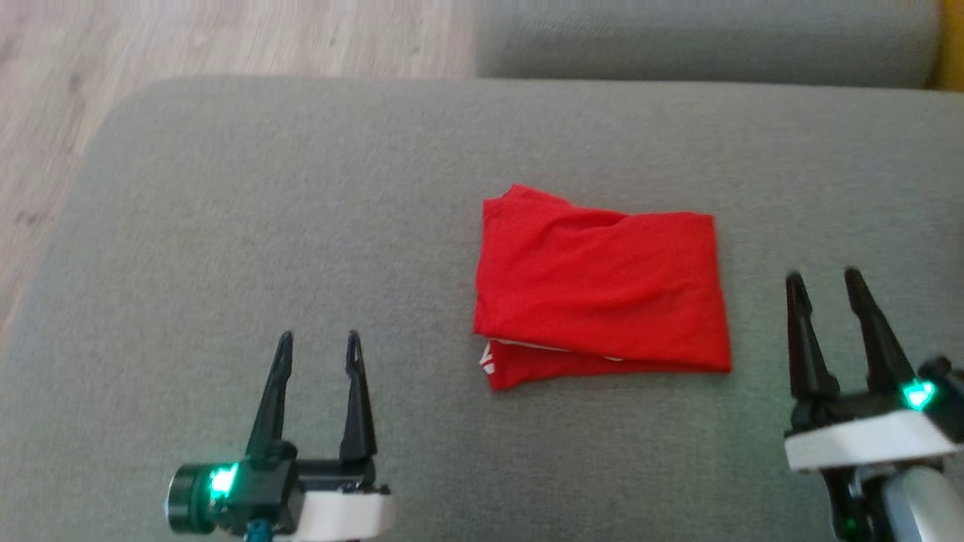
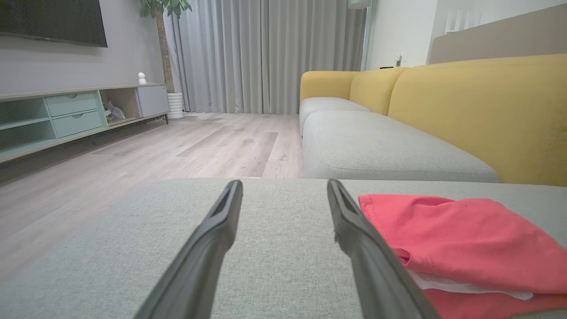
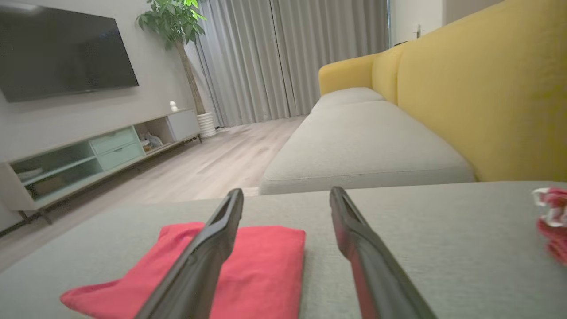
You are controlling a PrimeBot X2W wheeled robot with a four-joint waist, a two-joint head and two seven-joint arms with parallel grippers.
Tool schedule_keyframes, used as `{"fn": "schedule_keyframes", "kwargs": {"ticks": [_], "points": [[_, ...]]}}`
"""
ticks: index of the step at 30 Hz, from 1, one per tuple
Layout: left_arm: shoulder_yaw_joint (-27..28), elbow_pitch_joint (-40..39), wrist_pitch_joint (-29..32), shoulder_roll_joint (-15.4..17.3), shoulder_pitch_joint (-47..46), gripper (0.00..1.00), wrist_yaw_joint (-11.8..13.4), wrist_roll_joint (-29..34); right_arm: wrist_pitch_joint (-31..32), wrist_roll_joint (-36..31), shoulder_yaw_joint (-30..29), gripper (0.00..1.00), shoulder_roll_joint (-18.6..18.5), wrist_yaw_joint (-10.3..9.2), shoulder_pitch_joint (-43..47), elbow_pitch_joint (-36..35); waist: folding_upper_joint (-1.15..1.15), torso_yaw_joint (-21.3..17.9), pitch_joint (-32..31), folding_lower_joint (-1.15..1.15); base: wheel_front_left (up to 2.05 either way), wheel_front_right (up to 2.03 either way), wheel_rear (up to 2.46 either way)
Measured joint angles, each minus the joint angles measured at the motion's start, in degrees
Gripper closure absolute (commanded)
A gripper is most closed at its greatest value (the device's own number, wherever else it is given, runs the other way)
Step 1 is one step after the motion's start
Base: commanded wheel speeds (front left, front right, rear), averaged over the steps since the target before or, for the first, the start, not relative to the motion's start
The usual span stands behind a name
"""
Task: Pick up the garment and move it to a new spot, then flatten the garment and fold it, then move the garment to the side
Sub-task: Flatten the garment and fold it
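Right, from the head view the red garment [image 1: 599,290] lies folded on the grey cushion [image 1: 263,226], right of centre, with the left hand [image 1: 318,336] well off to its left and the right hand [image 1: 822,275] just beside its right edge, both with fingers apart and holding nothing. The fold looks done, so I judge that the shift to the side remains, and that's where it could unravel: a lower layer pokes out along the near edge, and a pinch that catches only the top layer would peel the stack open. Dragging rather than lifting could bunch it on that nubbly weave. Over to the left wrist view, where a white lining shows between the layers, so they're loose. The cushion is soft, and fingers pressed down could snag it. Beyond lie the wooden floor [image 2: 212,141], grey curtains [image 2: 266,53], a low cabinet [image 2: 71,115] and a yellow sofa back [image 2: 478,115]. Right wrist view: a television [image 3: 66,53], a plant [image 3: 177,22] and a blurred red-and-white thing [image 3: 551,221] that I can't identify.
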Motion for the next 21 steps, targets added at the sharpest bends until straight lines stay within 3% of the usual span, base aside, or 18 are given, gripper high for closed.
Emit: {"fn": "schedule_keyframes", "kwargs": {"ticks": [10,21], "points": [[2.5,0.56,0.01,0.03,7.15,0.0,-1.82,0.99,-0.13,-9.22,-3.41,0.0,4.02,0.0,10.97,-0.91,0.0,-3.16,-5.5,-0.01,0.0,0.0,0.0],[3.82,0.76,0.01,0.02,7.92,0.0,-2.34,1.58,-0.13,-11.24,-3.54,0.0,4.41,0.0,11.0,-0.87,0.0,-4.05,-6.22,0.0,0.0,0.0,0.0]]}}
